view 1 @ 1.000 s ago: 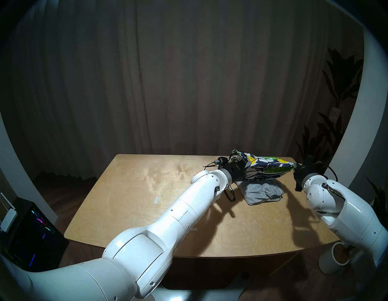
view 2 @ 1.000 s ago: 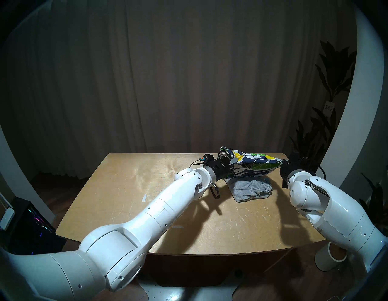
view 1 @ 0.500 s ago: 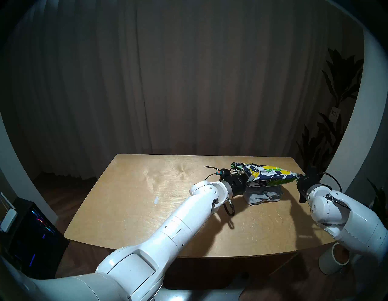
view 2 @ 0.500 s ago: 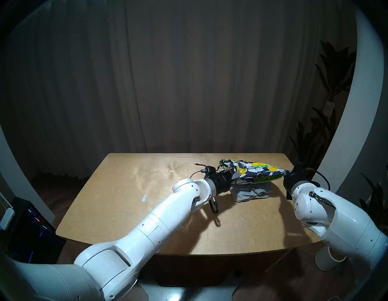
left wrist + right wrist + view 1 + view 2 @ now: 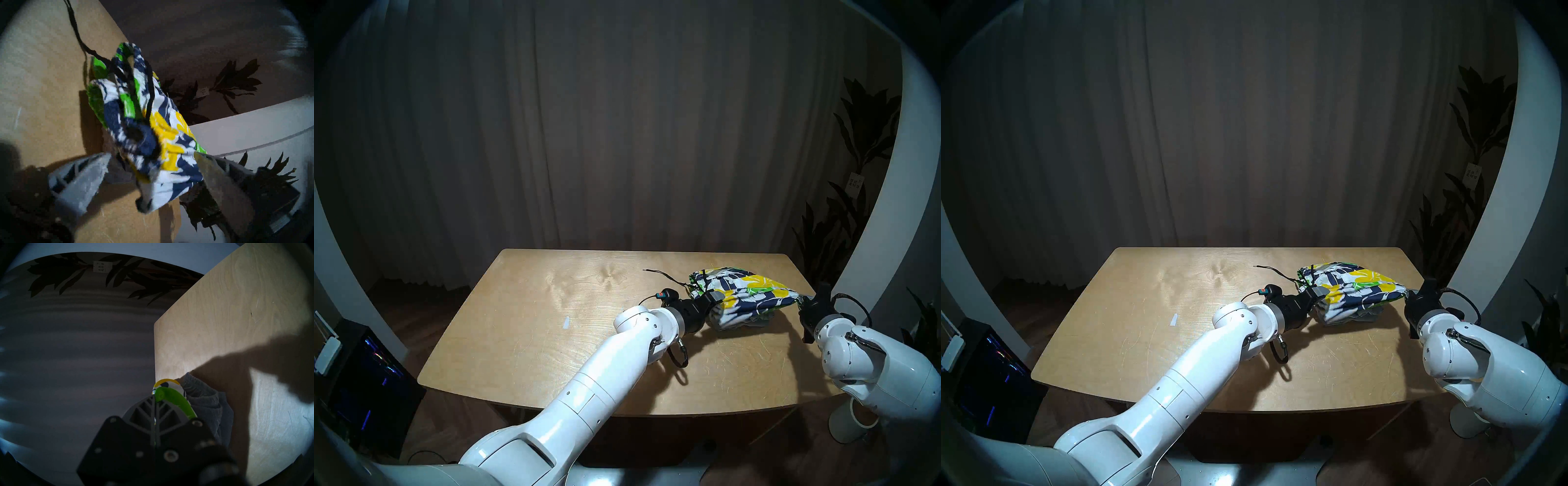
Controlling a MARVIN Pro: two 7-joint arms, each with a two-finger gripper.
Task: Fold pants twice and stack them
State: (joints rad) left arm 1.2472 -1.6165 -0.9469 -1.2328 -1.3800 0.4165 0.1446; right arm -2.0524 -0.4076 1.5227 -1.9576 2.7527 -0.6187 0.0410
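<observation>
The floral shorts (image 5: 745, 298) now lie draped over the grey shorts (image 5: 758, 322) at the far right part of the wooden surface (image 5: 551, 332), so that only a sliver of grey cloth peeks out beneath the navy, white, yellow and green print. The bundle sits folded, with its gathered waistband toward the left and its dark drawstring (image 5: 663, 275) trailing away across the bare wood.

The left claw (image 5: 153, 156) sits at the waistband end. Seen from its own wrist, its two grey fingers (image 5: 88, 173) stand parted, one on each side of the bunched fabric, with a gap showing beside the left one; it looks released, no longer pinching the cloth. From the head view the left claw (image 5: 716, 298) rests right against the left edge of the floral shorts.

The right claw (image 5: 155, 399) is clenched, its black ribbed fingers pressed flat together on a green and yellow fold of the floral shorts (image 5: 169, 394). The grey shorts (image 5: 207, 405) lie just beside that pinched corner, their elastic waistband crinkled, close to the right edge of the surface. In the head view the right claw (image 5: 1411, 294) meets the right tip of the floral bundle, which rises a little toward it.
</observation>
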